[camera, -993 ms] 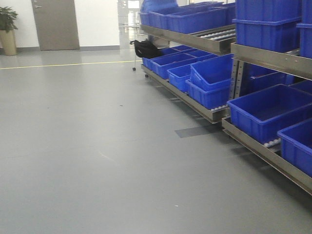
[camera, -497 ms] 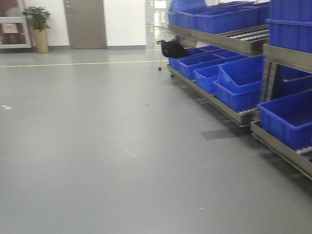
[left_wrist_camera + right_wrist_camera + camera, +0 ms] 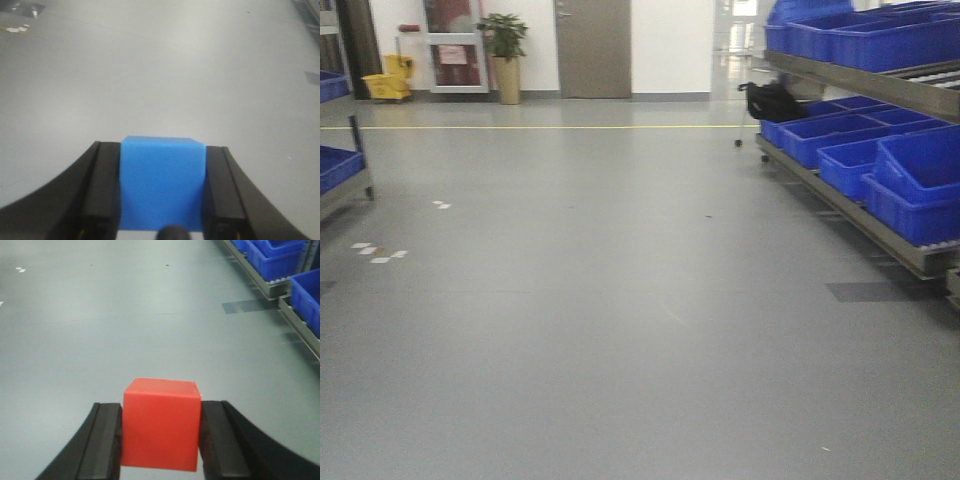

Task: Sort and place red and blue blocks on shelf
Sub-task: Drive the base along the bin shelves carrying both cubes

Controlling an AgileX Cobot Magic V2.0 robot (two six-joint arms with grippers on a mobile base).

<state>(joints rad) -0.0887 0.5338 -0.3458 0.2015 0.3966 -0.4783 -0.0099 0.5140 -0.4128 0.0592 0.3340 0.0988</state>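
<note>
My left gripper (image 3: 162,182) is shut on the blue block (image 3: 162,180), held above bare grey floor. The red block (image 3: 161,422) sits clamped between the black fingers of my right gripper (image 3: 160,432), also over the floor. The shelf (image 3: 880,75), a steel rack with rows of blue bins (image 3: 910,180), runs along the right side of the front view. Its lower rail (image 3: 300,327) and bins also show at the upper right of the right wrist view. Neither gripper shows in the front view.
Another rack with a blue bin (image 3: 335,165) stands at the left edge. A black bag (image 3: 772,102) sits by the shelf's far end. A potted plant (image 3: 506,55), a yellow mop bucket (image 3: 385,85) and a door (image 3: 592,48) line the far wall. A yellow line (image 3: 520,127) crosses the floor.
The front view has swung left: the shelf slid toward the right edge, and the left rack and mop bucket came into sight.
</note>
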